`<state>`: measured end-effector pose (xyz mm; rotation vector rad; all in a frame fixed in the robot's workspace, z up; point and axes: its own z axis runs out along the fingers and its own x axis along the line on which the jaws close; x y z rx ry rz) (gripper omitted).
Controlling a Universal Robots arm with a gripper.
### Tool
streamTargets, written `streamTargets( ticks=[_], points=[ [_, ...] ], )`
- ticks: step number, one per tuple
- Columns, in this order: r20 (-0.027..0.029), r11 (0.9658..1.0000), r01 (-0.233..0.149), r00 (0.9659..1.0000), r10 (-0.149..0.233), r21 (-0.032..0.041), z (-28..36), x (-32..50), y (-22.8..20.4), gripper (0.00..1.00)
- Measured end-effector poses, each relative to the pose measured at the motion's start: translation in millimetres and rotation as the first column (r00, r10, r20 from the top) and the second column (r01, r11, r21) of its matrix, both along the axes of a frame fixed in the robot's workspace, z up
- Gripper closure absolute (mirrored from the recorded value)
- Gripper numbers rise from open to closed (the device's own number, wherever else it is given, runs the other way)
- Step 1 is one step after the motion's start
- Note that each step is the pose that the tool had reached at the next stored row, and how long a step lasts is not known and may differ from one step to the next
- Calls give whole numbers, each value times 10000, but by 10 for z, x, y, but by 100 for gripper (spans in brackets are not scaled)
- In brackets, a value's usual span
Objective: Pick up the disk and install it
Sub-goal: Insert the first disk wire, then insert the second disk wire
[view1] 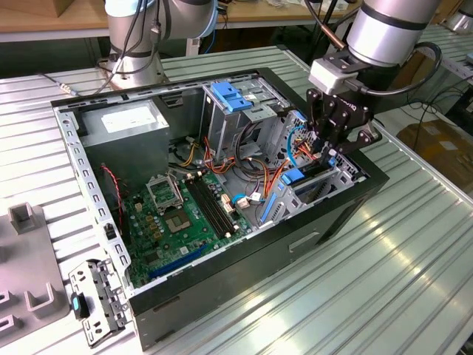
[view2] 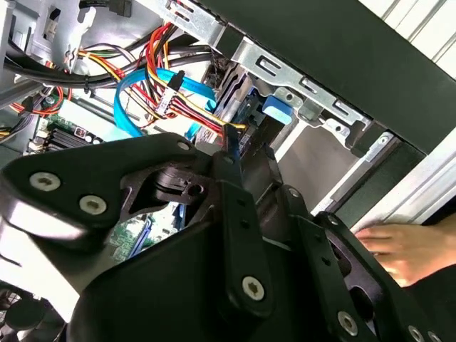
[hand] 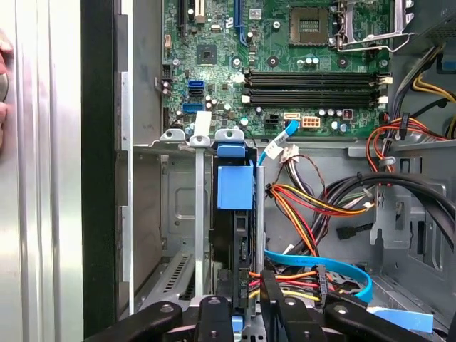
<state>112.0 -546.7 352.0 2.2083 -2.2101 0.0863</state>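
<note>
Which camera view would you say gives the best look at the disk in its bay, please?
The first wrist view: the disk stands edge-on in the drive bay, its blue carrier facing the camera, unobstructed. In the exterior view, the gripper hides most of it, leaving a blue patch. In the second wrist view, the gripper's linkage covers it apart from a blue tab.

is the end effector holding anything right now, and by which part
It looks so: the end effector sits on the near edge of the disk, which stands on edge in its bay inside the computer case. The contact itself is partly hidden.
</note>
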Motion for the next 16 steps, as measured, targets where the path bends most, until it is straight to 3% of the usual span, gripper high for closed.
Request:
streamTargets(
  ticks=[2, 5, 16],
  points=[
    [0, 10000, 0, 10000, 0, -1, 1, 0, 0, 71],
    [0, 10000, 0, 10000, 0, -1, 1, 0, 0, 89],
    [0, 10000, 0, 10000, 0, 4, 1, -7, -1, 89]
  ],
)
